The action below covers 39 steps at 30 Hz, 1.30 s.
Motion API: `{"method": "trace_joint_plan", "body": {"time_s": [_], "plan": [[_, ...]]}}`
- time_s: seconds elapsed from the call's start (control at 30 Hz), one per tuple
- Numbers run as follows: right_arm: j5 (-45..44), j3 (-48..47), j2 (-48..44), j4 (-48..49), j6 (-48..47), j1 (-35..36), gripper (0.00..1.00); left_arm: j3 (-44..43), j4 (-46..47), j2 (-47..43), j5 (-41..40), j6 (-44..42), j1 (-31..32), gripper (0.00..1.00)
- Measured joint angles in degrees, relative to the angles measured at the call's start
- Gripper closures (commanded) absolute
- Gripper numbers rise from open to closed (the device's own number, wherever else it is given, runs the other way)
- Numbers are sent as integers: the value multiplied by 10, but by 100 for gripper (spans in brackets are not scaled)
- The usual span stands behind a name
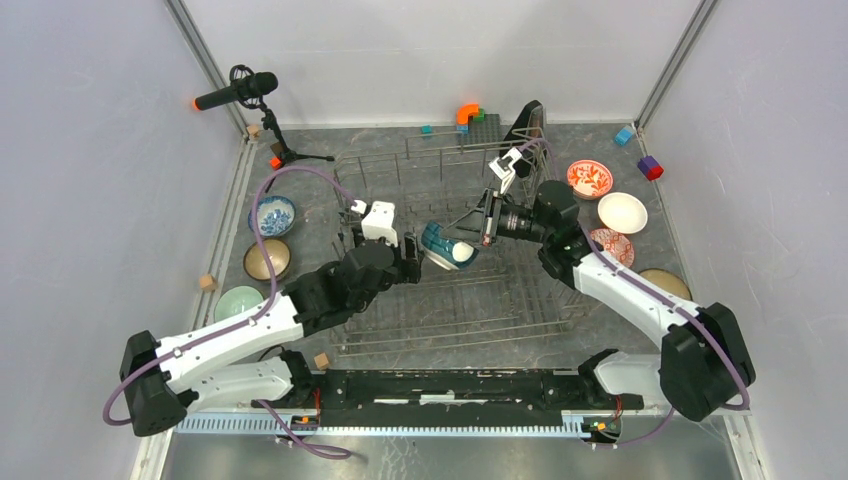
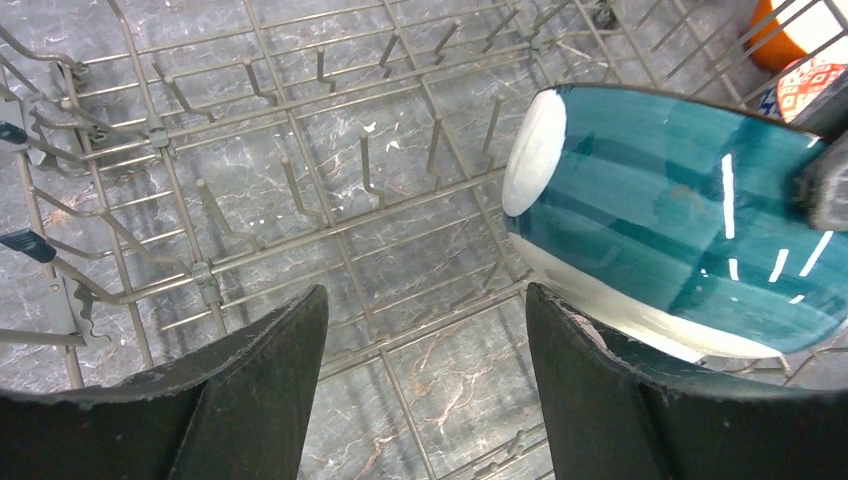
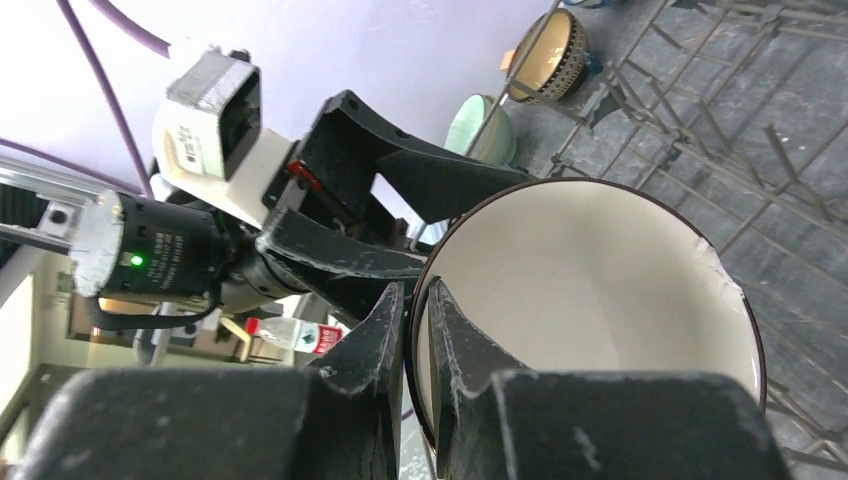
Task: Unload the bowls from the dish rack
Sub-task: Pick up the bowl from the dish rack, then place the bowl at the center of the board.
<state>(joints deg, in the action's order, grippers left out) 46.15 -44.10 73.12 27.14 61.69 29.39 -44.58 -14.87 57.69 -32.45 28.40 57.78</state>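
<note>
In the middle of the grey wire dish rack [image 1: 450,310], a teal bowl [image 1: 443,243] with a white base is tipped on its side. My right gripper [image 1: 484,228] is shut on its rim: in the right wrist view one finger is inside the cream bowl [image 3: 600,290] and one outside, the gripper [image 3: 415,292] pinching the dark edge. My left gripper [image 1: 412,252] stands open just left of the bowl. In the left wrist view the bowl [image 2: 680,210] lies beside the right finger of the gripper [image 2: 425,295], with only rack wires between the fingers.
Left of the rack sit a blue-white bowl [image 1: 272,215], a dark-rimmed tan bowl [image 1: 267,259] and a mint bowl [image 1: 240,302]. To the right are a red-floral bowl [image 1: 589,179], a white bowl [image 1: 622,212], a red-lattice bowl [image 1: 612,245] and a tan bowl [image 1: 665,283]. A microphone stand [image 1: 235,92] is far left.
</note>
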Motion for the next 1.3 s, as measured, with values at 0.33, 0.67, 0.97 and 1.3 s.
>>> {"method": "trace_joint_plan", "body": {"time_s": [0.33,0.67,0.97,1.3], "plan": [[-27,-26,-14,-133,-117,0,100,-18,-40,-12,-1,54,0,17],[-125,-96,-34,-319,-296,13,100,-63,-96,-26,-23,94,-5,16],[-313,-172,-47,-470,-460,99,100,-84,-110,-21,-21,94,-16,16],[-557,-176,-98,-529,-606,223,100,-153,-105,-3,34,63,-51,7]]}}
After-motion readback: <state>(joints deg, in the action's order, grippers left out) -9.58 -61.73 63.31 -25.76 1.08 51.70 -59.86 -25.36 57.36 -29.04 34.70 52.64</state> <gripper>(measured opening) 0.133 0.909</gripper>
